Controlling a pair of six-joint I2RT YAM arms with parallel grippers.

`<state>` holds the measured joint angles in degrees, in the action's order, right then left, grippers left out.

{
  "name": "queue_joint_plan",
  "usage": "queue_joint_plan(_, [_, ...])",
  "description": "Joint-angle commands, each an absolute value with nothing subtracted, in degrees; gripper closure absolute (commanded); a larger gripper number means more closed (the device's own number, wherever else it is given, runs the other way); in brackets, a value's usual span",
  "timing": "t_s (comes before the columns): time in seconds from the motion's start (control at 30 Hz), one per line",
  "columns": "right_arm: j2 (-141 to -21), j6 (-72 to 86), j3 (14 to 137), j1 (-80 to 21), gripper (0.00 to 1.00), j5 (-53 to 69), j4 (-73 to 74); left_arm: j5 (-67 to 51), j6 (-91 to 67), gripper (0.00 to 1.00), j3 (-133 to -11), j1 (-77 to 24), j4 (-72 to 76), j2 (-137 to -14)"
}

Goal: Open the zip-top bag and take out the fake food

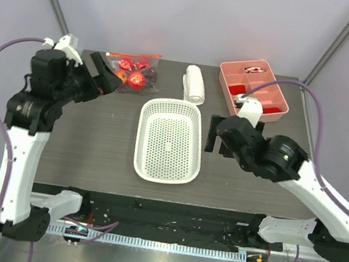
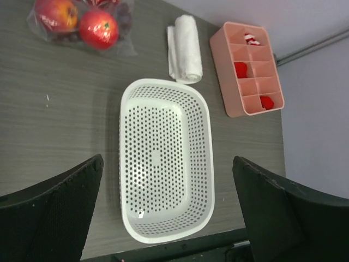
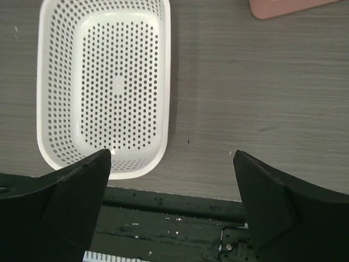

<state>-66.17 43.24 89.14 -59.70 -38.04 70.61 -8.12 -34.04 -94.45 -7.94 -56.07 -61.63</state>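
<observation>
jaws spread and empty, my left gripper [image 1: 104, 74] hangs beside the zip-top bag [image 1: 146, 67] of fake food [image 1: 136, 80], poised to pinch it; my right gripper [image 1: 219, 137] waits equally open by the basket [image 1: 169, 140].

No readable text, label, brand or number appears on anything (in any of the three views).

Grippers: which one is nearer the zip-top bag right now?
The left gripper, open and just beside the zip-top bag at the far left; the right gripper hangs open beyond the white basket, by the pink tray.
</observation>
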Motion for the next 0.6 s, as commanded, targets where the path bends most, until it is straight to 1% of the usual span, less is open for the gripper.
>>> queue_joint_plan(0.0, [-71.5, 40.3, 90.0, -56.5, 0.00, -30.4, 71.5, -9.4, -43.1, 0.00, -89.8, -5.8, -53.1, -68.4])
queue_joint_plan(0.13, [-78.6, 36.6, 91.7, -48.3, 0.00, -23.3, 73.5, -11.4, -48.4, 0.01, -85.1, -1.2, -37.9, -74.3])
queue_joint_plan(0.17, [-79.5, 36.0, 91.8, -46.5, 0.00, -20.4, 73.7, -12.9, -49.5, 0.04, -84.6, 1.9, -35.1, -78.1])
queue_joint_plan(0.23, [-82.9, 34.1, 92.5, -41.7, 0.01, -18.5, 75.1, -13.5, -49.7, 0.06, -85.0, 3.1, -29.6, -82.5])
queue_joint_plan(0.3, [-84.9, 32.4, 94.4, -38.9, 0.04, -17.3, 76.5, -12.8, -50.1, 0.06, -86.7, 4.5, -23.0, -89.4])
queue_joint_plan(0.37, [-86.6, 30.0, 97.1, -37.9, 0.03, -16.6, 77.1, -12.1, -48.7, 0.11, -88.2, 5.1, -16.4, -96.1])
queue_joint_plan(0.43, [-86.8, 28.4, 98.9, -36.6, 0.04, -14.7, 76.1, -10.4, -47.8, 0.11, -91.0, 5.4, -12.9, -100.5])
queue_joint_plan(0.47, [-86.7, 27.1, 100.2, -36.0, 0.03, -13.5, 74.7, -10.8, -48.2, 0.13, -91.6, 6.0, -8.6, -102.6])
queue_joint_plan(0.5, [-86.6, 26.4, 100.8, -35.5, 0.04, -12.0, 74.1, -11.9, -48.6, 0.16, -93.6, 6.8, -6.5, -107.4])
queue_joint_plan(0.57, [-86.6, 24.4, 102.7, -33.2, 0.03, -10.1, 72.6, -14.1, -47.4, 0.21, -97.2, 7.6, -5.3, -112.1])
